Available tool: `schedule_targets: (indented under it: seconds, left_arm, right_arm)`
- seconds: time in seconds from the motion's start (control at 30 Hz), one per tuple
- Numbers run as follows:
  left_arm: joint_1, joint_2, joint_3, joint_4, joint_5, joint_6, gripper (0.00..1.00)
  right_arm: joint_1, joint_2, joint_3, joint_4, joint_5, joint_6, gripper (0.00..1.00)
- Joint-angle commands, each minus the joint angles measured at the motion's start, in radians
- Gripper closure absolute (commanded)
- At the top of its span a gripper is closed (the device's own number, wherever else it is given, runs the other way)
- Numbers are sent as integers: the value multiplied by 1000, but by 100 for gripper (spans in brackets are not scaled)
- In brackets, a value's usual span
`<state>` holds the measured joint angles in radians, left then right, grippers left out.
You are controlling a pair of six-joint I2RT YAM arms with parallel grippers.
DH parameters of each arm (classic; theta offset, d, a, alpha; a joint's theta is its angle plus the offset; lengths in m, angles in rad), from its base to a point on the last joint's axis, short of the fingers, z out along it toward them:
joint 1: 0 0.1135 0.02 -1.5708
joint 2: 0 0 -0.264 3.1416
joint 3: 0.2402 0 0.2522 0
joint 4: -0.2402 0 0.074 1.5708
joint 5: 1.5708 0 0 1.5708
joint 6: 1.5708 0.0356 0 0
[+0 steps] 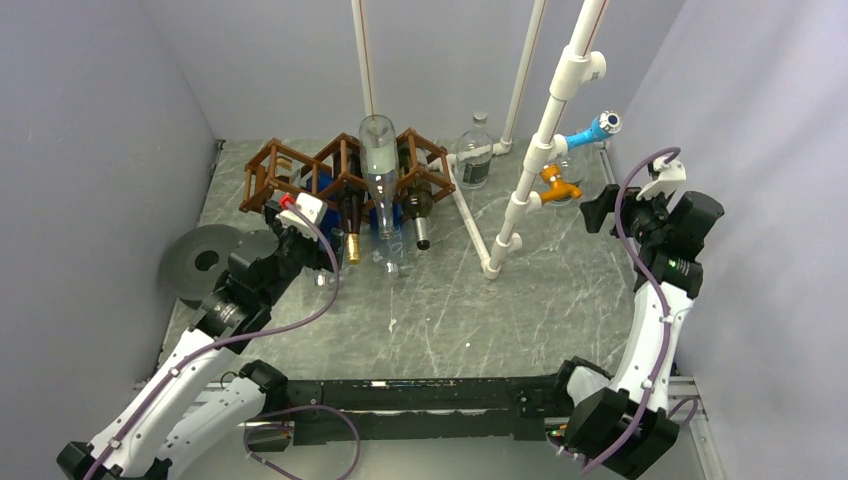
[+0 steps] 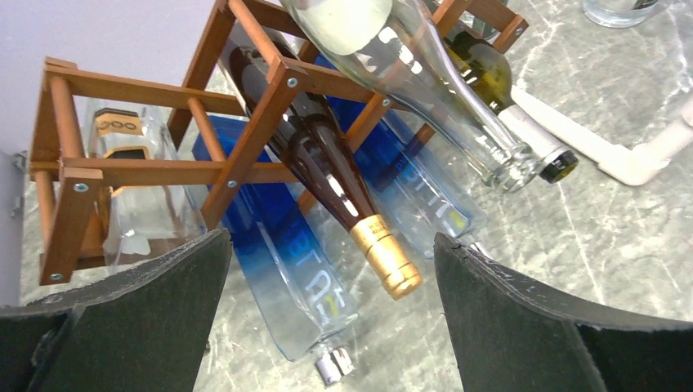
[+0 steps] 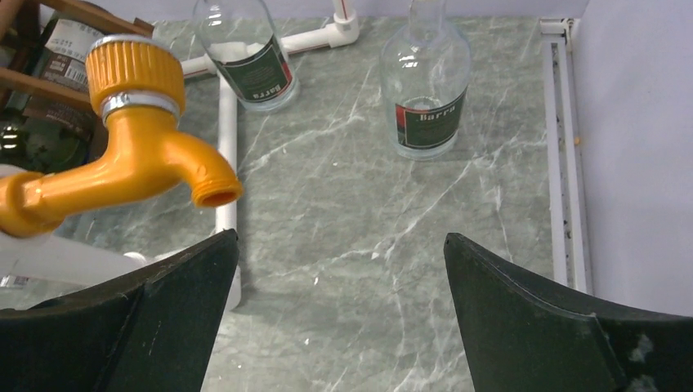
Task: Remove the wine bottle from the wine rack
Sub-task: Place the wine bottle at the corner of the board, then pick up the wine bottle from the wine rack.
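Note:
The brown wooden wine rack (image 1: 268, 172) (image 2: 131, 171) stands at the back left with several bottles lying in and on it. A dark brown wine bottle with a gold foil cap (image 2: 343, 196) (image 1: 351, 243) slopes out of a middle cell, neck toward me. My left gripper (image 2: 331, 237) (image 1: 325, 243) hovers open just in front of the rack, its fingers on either side of that gold cap but apart from it. A long clear bottle (image 2: 409, 73) rests on top of the rack. My right gripper (image 3: 341, 235) (image 1: 597, 210) is open over bare table at the far right, holding nothing.
Blue-tinted square bottles (image 2: 278, 253) and a green bottle with a black cap (image 2: 502, 86) also lie in the rack. A white pipe frame (image 1: 520, 190) carries an orange tap (image 3: 139, 155) and a blue tap (image 1: 597, 130). Two clear labelled bottles (image 3: 249, 57) (image 3: 425, 90) stand behind. A grey disc (image 1: 205, 262) lies left.

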<state>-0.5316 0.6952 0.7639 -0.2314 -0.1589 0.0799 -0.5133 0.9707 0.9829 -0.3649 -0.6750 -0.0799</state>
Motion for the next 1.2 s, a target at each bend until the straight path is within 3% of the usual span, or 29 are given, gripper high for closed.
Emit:
schedule_targets:
  seconds: [0.0,0.57,0.8,1.17]
  left_arm:
    - [4,-30,68,-49,51,-141,0]
    - [4,-91,110,-239,145,-411,1]
    - [4,-106,118,-294,107,-504,1]
    - [4,-23,150,-236,213,-644,1]
  right_arm:
    - [-12,-42,-23,-53,-34,-12,0]
    - [-17,-127,-44,-298,-151,-211,0]
    - [-16,-139,-55,-373,-321,-280,0]
    - [-17,-162,-146,-397,-530,-388,0]
